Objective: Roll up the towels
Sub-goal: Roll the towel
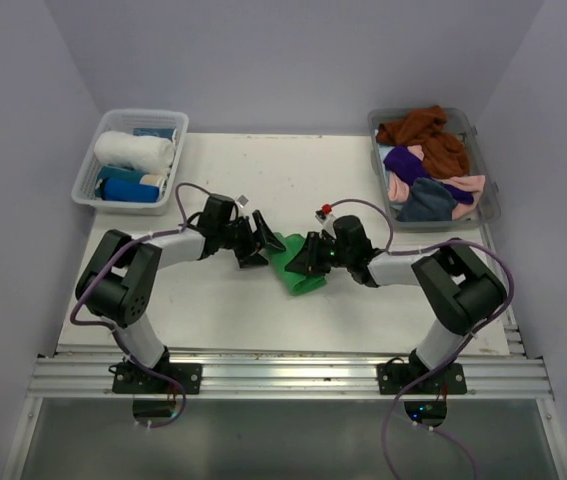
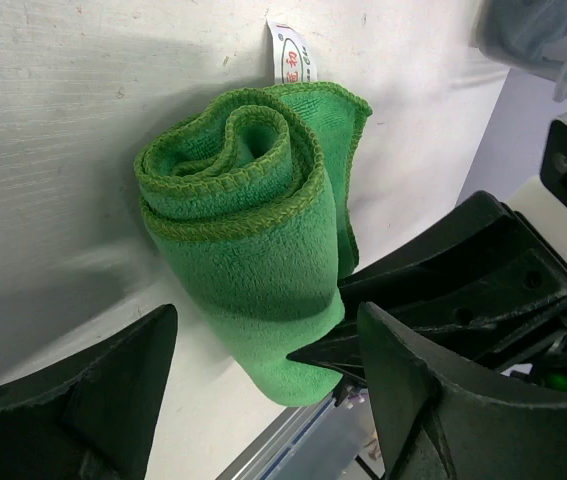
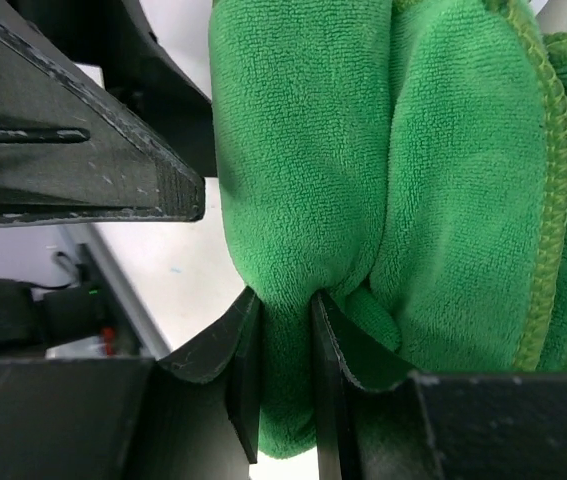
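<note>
Table's 10 o'clock: white slotted basket [image 1: 93,150] holding a rolled white towel [image 1: 135,150]. Left gripper [image 1: 263,250]: fingers spread wide, released, one on either side of the roll's end. Table centre: bright green towel [image 1: 298,283], terry, wound in a loose spiral, stitched hems showing, white label at its 12 o'clock. Right gripper [image 1: 298,258]: clenched on a fold of it. 2 o'clock: clear tub [image 1: 491,195], loose towels [image 1: 428,160] heaped inside.
</note>
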You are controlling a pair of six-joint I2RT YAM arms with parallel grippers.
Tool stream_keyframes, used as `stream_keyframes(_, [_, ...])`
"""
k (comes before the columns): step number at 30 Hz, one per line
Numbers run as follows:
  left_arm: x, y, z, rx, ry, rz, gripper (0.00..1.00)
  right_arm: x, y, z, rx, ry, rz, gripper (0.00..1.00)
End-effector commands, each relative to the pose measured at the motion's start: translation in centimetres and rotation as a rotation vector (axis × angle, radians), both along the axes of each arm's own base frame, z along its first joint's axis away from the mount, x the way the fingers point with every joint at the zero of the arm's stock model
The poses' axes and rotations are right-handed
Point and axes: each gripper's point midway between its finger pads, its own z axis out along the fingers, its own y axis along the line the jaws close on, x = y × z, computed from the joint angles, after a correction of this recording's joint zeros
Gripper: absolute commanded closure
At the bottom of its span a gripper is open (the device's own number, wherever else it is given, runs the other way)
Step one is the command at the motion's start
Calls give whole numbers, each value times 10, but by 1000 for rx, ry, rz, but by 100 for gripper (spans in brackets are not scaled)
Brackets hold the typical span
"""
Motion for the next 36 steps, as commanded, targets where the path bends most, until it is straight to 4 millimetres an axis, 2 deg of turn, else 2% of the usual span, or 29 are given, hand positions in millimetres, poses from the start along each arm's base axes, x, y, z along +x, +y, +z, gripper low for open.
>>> stream_keyframes(1, [7, -9, 7, -40, -38, -16, 25, -14, 8, 0, 154, 122, 30, 96])
stream_keyframes(3, [6, -10, 5, -40, -31, -17, 27, -16, 6, -6, 189, 183, 13, 96])
stream_keyframes(8, [8, -11, -7, -15, 1, -12, 35, -14, 5, -7, 243, 203, -15, 96])
stream_keyframes(11, [11, -12, -9, -7, 19, -1, 42, -14, 1, -12, 201, 200, -34, 91])
stream_keyframes(12, [9, -11, -12, 5, 37, 4, 43, -14, -1, -13, 183, 189, -40, 84])
stream_keyframes(14, [16, -10, -11, 24, 29, 18, 45, -12, -14, -17, 74, 159, -71, 76])
stream_keyframes(15, [8, -5, -18, 65, 82, 18, 45, -8, -17, -16, 29, 136, -81, 67])
stream_keyframes(16, [13, -5, -16, 78, 76, 20, 45, -16, -29, -24, -52, 169, -96, 62])
stream_keyframes(17, [11, -1, -20, 107, 95, 25, 45, -7, -37, -14, -99, 88, -120, 57])
stream_keyframes(18, [10, -1, -21, 115, 96, 20, 45, -4, -41, -7, -122, 57, -131, 48])
stream_keyframes(19, [11, -1, -20, 117, 94, 21, 45, -8, -50, -9, -175, 64, -144, 45])
stream_keyframes(20, [11, -1, -20, 116, 96, 19, 45, -5, -55, 6, -192, 4, -148, 42])
stream_keyframes(21, [10, -2, -20, 118, 99, 18, 45, 2, -61, 11, -244, -45, -189, 38])
stream_keyframes(22, [9, -2, -21, 121, 101, 17, 45, -4, -70, 9, -315, -42, -195, 36])
stream_keyframes(23, [8, -2, -21, 122, 103, 16, 45, -3, -74, 16, -370, -101, -183, 35])
stream_keyframes(24, [8, -2, -21, 122, 103, 14, 45, 4, -70, 36, -435, -207, -212, 34])
stream_keyframes(26, [7, -3, -23, 123, 109, 12, 46, -3, -69, 45, -567, -298, -167, 32])
stream_keyframes(27, [7, -3, -23, 124, 110, 11, 46, -7, -50, 57, -587, -357, -121, 32])
stream_keyframes(28, [7, -3, -24, 125, 111, 12, 46, -5, -55, 59, -669, -397, -137, 32])
stream_keyframes(29, [6, -4, -24, 124, 113, 8, 46, -4, -52, 63, -716, -443, -108, 31])
stream_keyframes(30, [6, -4, -24, 122, 115, 8, 46, -8, -37, 71, -729, -489, -76, 31])
stream_keyframes(32, [6, -5, -24, 123, 117, 8, 46, -5, -32, 65, -835, -553, -37, 31])
stream_keyframes(33, [6, -5, -24, 123, 116, 7, 46, -8, -18, 73, -842, -598, -12, 31])
stream_keyframes(34, [6, -5, -23, 122, 115, 7, 46, -9, -12, 64, -887, -614, 16, 31])
stream_keyframes(35, [6, -4, -24, 128, 119, 9, 46, -6, -12, 67, -937, -658, 21, 31])
stream_keyframes(36, [7, -4, -23, 127, 114, 11, 46, -11, -1, 70, -944, -690, 44, 31])
